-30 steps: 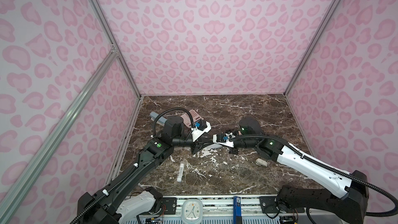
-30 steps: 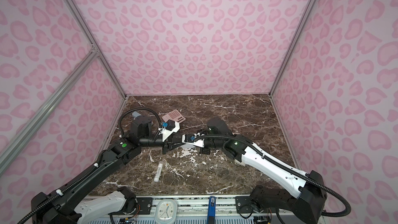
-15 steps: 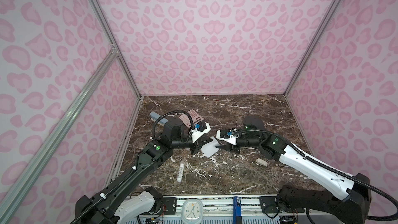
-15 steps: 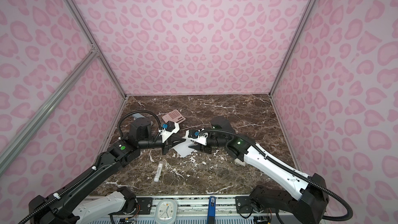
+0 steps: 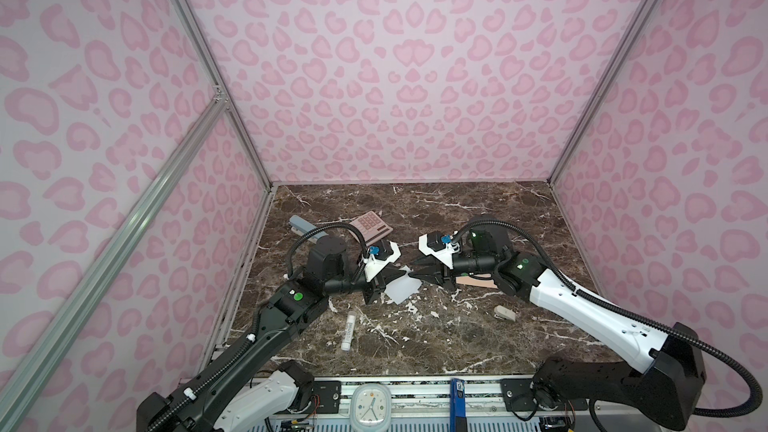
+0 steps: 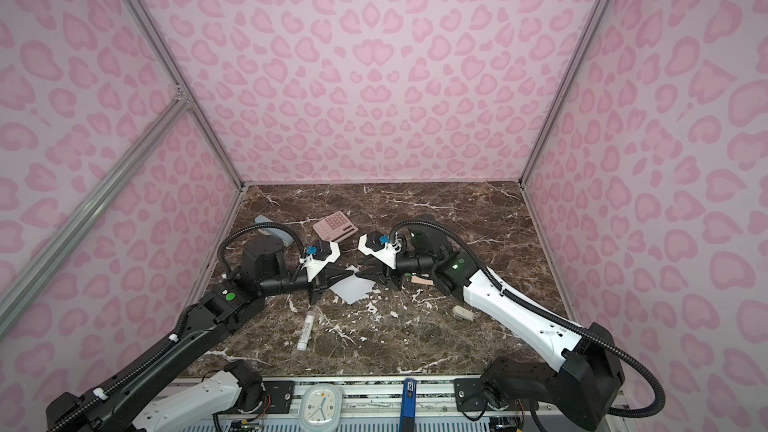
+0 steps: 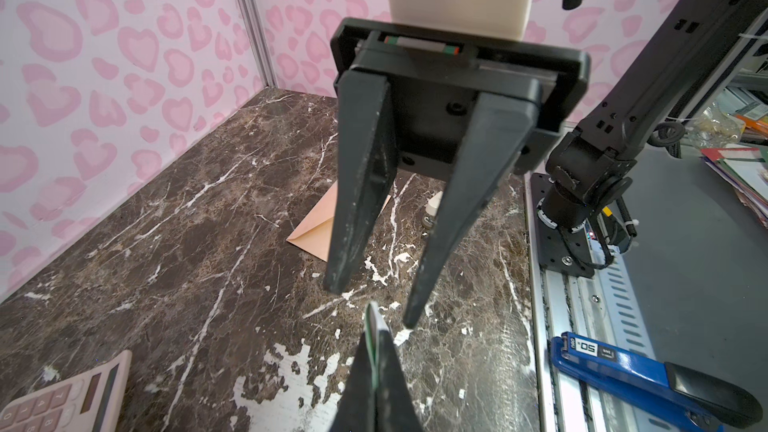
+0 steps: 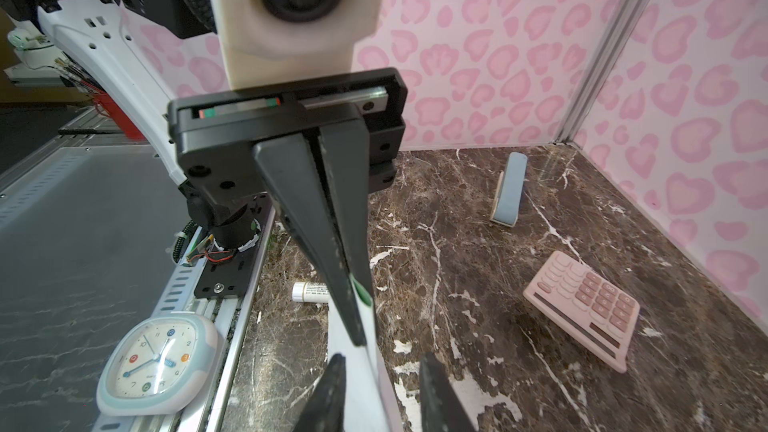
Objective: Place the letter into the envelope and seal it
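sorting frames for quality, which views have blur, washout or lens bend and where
In both top views the wide lens makes the wall posts lean outward, and the letter is washed-out white. In the left wrist view the left gripper, at the frame edge, looks soft; the right gripper is sharp. In the right wrist view the camera housing blurs, the clock is crisp.

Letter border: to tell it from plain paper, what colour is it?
Green on the white letter, clearest in the right wrist view.

Marble tabletop (image 5: 457, 218) bears envelope (image 7: 316, 228), calculator (image 5: 371, 226), glue stick (image 5: 348, 331), possibly grey stapler (image 8: 509, 189).
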You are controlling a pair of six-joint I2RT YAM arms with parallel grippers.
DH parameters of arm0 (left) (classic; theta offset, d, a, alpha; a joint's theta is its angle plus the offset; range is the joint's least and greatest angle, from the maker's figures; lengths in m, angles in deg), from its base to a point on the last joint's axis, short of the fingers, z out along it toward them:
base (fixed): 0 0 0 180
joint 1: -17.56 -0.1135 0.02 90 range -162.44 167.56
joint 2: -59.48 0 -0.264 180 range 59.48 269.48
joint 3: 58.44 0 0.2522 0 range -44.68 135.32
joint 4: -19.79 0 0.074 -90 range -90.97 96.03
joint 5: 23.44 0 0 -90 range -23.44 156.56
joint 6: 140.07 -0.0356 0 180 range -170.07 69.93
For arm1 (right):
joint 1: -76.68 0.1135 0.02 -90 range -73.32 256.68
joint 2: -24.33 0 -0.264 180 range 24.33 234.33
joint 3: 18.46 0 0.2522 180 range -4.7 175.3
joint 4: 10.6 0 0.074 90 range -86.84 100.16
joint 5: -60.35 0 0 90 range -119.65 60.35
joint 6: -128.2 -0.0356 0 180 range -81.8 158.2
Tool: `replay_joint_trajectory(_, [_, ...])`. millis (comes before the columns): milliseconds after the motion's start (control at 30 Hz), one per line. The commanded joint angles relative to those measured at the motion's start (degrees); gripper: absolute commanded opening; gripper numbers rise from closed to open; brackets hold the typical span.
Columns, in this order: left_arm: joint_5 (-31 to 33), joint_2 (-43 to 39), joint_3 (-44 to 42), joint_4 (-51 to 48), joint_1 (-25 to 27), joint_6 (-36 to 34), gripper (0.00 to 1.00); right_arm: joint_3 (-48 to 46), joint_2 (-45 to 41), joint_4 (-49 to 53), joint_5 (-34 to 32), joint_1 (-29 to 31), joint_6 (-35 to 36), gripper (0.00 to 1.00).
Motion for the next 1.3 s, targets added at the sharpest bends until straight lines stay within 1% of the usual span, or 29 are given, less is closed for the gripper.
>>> replay_joint_trajectory(0, [0.3, -0.7, -0.3, 2.4, -0.1, 0.1, 0.04, 0.1, 0.6, -1.3, 2.7, 0.1, -0.2, 0.28])
replay_joint_trajectory(200, [-0.1, -1.5, -1.2, 4.1, -0.1, 0.7, 0.04, -0.3, 1.7, -0.3, 2.5, 0.1, 0.5, 0.25])
replay_joint_trajectory(300, [-0.3, -1.9, -1.3, 4.3, -0.1, 0.8, 0.04, -0.6, 1.8, -0.1, 2.1, 0.1, 0.9, 0.17])
replay_joint_trajectory(367, [-0.4, -2.1, -1.5, 4.4, -0.1, 0.9, 0.04, -0.7, 1.9, -0.3, 1.8, 0.1, 1.0, 0.06])
replay_joint_trajectory(433, [-0.4, -2.3, -1.6, 4.4, -0.1, 1.1, 0.04, -0.8, 2.0, -0.4, 1.5, 0.1, 1.0, 0.00])
replay_joint_trajectory(533, [-0.2, -2.3, -1.8, 4.6, 0.0, 1.4, 0.05, -0.6, 2.0, -0.4, 1.5, 0.1, 1.1, 0.00])
replay_joint_trajectory(567, [0.0, -2.3, -1.9, 4.8, -0.1, 1.7, 0.11, -0.5, 1.9, -0.2, 1.3, 0.2, 1.2, 0.00])
replay_joint_trajectory(633, [-0.1, -2.5, -2.2, 5.4, -0.1, 2.0, 0.33, -0.3, 1.7, 0.7, 0.2, 0.4, 1.9, 0.00])
replay_joint_trajectory(667, [-0.4, -2.7, -2.4, 5.7, -0.1, 2.1, 0.41, -0.1, 1.5, 1.5, -0.4, 0.6, 2.7, 0.00])
replay_joint_trajectory(700, [-0.5, -2.8, -2.6, 6.2, -0.1, 2.2, 0.46, 0.1, 1.5, 2.4, -1.2, 0.9, 3.3, 0.00])
replay_joint_trajectory(767, [-0.5, -3.1, -3.1, 7.5, -0.1, 2.6, 0.50, 0.8, 1.4, 4.3, -2.3, 1.5, 4.6, 0.00])
replay_joint_trajectory(833, [-0.6, -3.1, -3.4, 8.3, -0.1, 2.7, 0.50, 1.2, 1.5, 5.4, -3.2, 2.1, 5.3, 0.00])
replay_joint_trajectory(967, [-1.6, -2.0, -3.0, 9.1, -0.1, 3.0, 0.46, 1.6, 1.6, 6.9, -4.6, 3.1, 6.6, 0.00])
replay_joint_trajectory(1100, [-3.0, -0.8, -2.3, 8.6, -0.1, 3.2, 0.38, 1.8, 1.6, 7.8, -5.4, 3.4, 7.1, 0.00])
replay_joint_trajectory(1133, [-3.1, -0.6, -2.2, 8.4, -0.1, 3.1, 0.38, 1.7, 1.5, 7.9, -5.5, 3.4, 7.2, 0.00])
replay_joint_trajectory(1167, [-3.3, -0.5, -2.0, 7.8, -0.1, 2.9, 0.32, 1.6, 1.3, 7.9, -5.6, 3.4, 7.2, 0.00])
replay_joint_trajectory(1267, [-3.6, -0.3, -1.4, 5.7, -0.1, 2.2, 0.27, 1.5, 1.1, 7.8, -5.9, 3.3, 7.4, 0.00])
